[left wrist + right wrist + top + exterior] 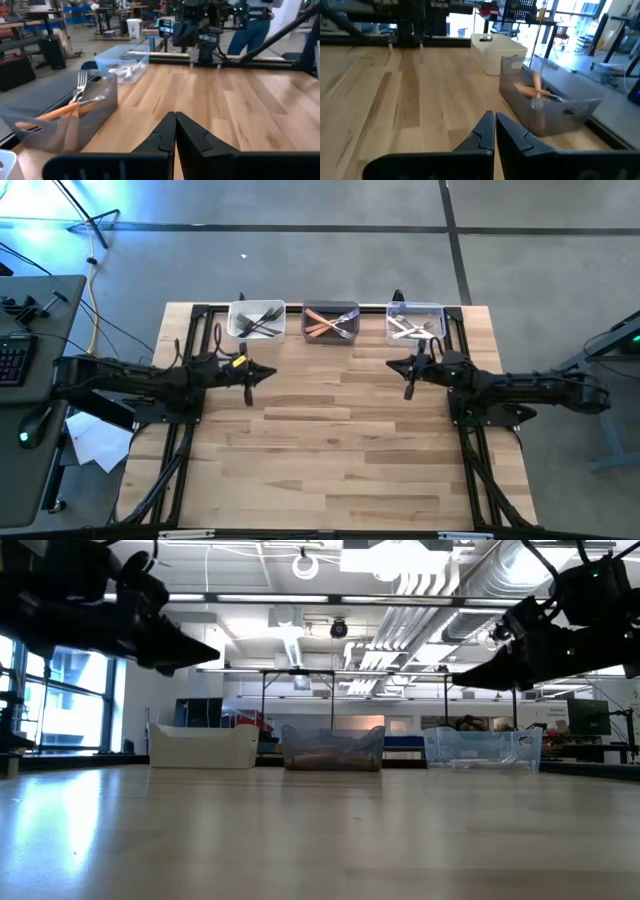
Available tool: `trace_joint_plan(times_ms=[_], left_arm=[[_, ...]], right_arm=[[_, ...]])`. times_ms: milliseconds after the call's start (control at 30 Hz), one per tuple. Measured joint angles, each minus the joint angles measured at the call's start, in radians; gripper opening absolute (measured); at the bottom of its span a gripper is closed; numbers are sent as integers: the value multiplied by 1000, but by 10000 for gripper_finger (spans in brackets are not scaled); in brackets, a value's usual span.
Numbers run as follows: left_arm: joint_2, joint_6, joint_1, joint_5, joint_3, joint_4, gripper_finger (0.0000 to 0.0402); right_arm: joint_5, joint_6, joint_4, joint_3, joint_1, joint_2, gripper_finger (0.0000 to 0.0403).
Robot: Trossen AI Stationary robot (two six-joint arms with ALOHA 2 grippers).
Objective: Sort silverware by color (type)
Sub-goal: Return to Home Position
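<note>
Status: left tool (249, 380), right tool (408, 378) pressed together.
They flank the grey bin (331, 339) of, apparently, orange forks (322, 327).

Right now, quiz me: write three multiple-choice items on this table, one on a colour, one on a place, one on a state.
1. The fork handles in the white bin are:
A. orange
B. black
C. white

2. The orange-handled forks lie in:
A. the white bin
B. the grey middle bin
C. neither, they lie loose

3. The left tool and the right tool are:
A. shut and empty
B. each holding a fork
C. wide open

Answers:
1 B, the high view shows dark handles there.
2 B, they cross inside it.
3 A, each wrist view shows the fingers meeting with nothing between.
</note>
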Motion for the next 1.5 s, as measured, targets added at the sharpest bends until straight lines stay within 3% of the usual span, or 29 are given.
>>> trace_joint_plan(times_ms=[367,600,733,1233,1400,1500], left_arm=[[-12,103,-37,-114,-75,108,0],[-108,17,-62,-138,-74,61,0],[-221,26,-70,-184,-74,-48,0],[-739,-21,-67,-178,-74,-604,0],[-892,-21,-67,-182,-74,-664,0],[-889,-19,-67,-168,-74,-674,0]], right_arm=[[0,-12,-65,0,-11,-113,0],[0,-2,-148,0,-23,-174,0],[0,-2,-214,0,-23,-240,0],[-13,63,-595,-6,-64,-689,0],[-19,20,-596,-6,-64,-761,0],[-16,37,-596,-6,-64,-765,0]])
